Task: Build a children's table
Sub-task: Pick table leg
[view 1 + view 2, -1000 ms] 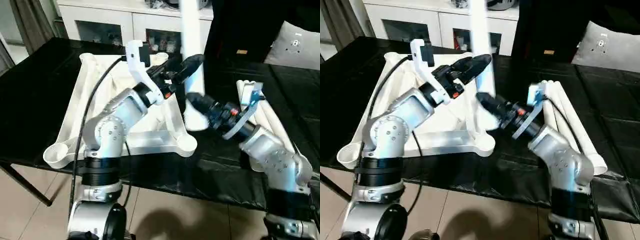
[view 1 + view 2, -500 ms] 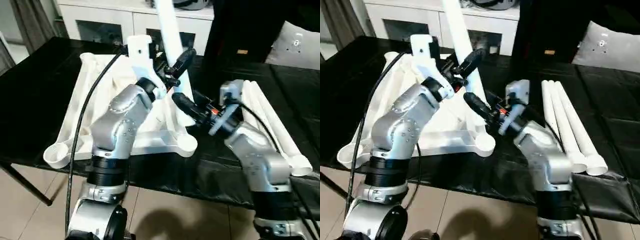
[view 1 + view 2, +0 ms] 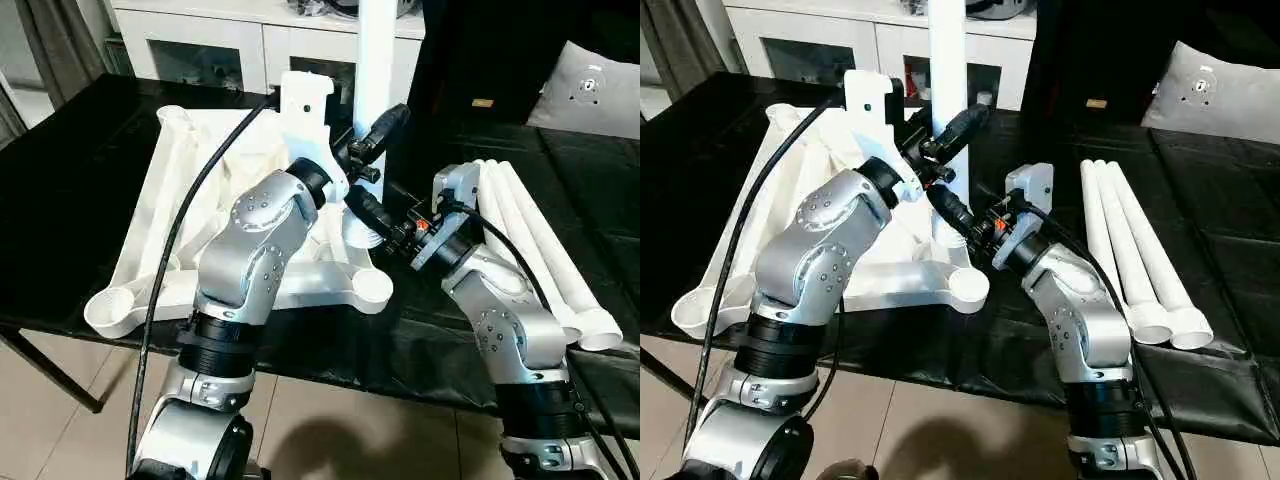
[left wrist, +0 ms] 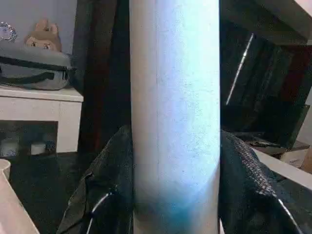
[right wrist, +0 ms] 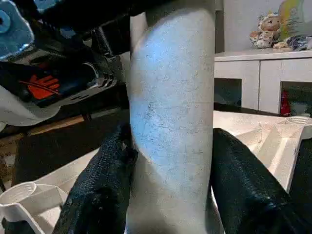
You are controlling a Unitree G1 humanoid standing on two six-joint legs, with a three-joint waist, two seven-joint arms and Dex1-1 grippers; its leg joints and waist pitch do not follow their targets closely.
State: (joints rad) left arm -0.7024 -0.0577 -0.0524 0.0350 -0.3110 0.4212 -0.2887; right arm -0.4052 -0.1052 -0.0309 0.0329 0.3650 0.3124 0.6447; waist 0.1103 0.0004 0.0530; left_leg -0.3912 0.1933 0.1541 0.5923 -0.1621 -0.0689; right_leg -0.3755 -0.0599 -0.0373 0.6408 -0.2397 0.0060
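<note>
The children's table top (image 3: pixel 150 215) lies upside down on the black work table, with a round socket (image 3: pixel 372 290) at its near right corner. One white leg (image 3: pixel 375 60) stands upright over the top's right edge. My left gripper (image 3: pixel 378 135) is shut on the leg, and the left wrist view shows a finger (image 4: pixel 105 195) pressed to each side of the leg (image 4: pixel 174 107). Lower down, my right gripper (image 3: pixel 368 222) is shut on the same leg (image 5: pixel 173 112), and the leg's lower end shows just below its fingers. Three more legs (image 3: pixel 540 250) lie side by side on the right.
A white cabinet (image 3: pixel 230 50) stands behind the work table and a grey cushion (image 3: pixel 590 90) lies at the back right. A black cable (image 3: pixel 165 260) runs along my left arm over the top. The work table's front edge (image 3: pixel 400 375) is close below my arms.
The leg leaned to the left half a second ago and now stands upright. My left gripper has closed onto it. My right arm has drawn in closer to the top.
</note>
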